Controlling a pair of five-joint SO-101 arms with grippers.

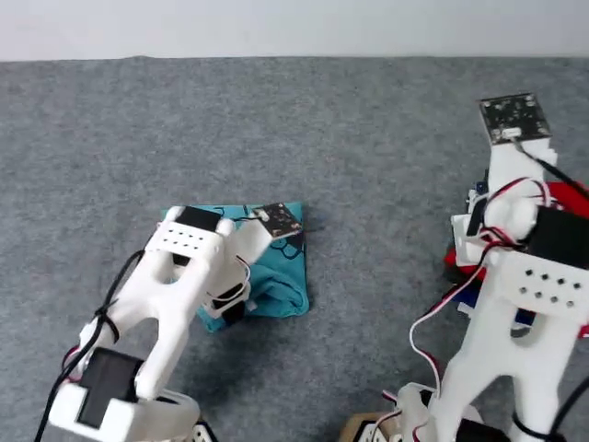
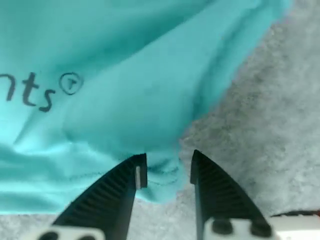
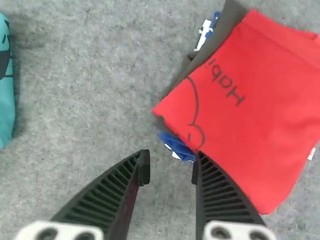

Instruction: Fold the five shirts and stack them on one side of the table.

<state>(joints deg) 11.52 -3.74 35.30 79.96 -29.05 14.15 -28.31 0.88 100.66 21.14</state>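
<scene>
A folded teal shirt [image 1: 279, 287] with dark print lies on the grey table, left of the middle. My left gripper [image 2: 167, 170] hovers low at its near edge, jaws a little apart, with a corner of the teal shirt [image 2: 150, 90] lying loosely between them. On the right side a red shirt [image 3: 250, 115] with dark lettering tops a stack, with a blue shirt [image 3: 177, 147] and a dark one [image 3: 230, 15] peeking out beneath. My right gripper [image 3: 170, 170] is open just off the red shirt's corner, over bare table and holding nothing.
Grey felt-like table surface [image 1: 350, 147] stretches wide behind and between the arms. The right arm's white body [image 1: 515, 276] covers most of the stack in the high view. The table's far edge meets a pale wall.
</scene>
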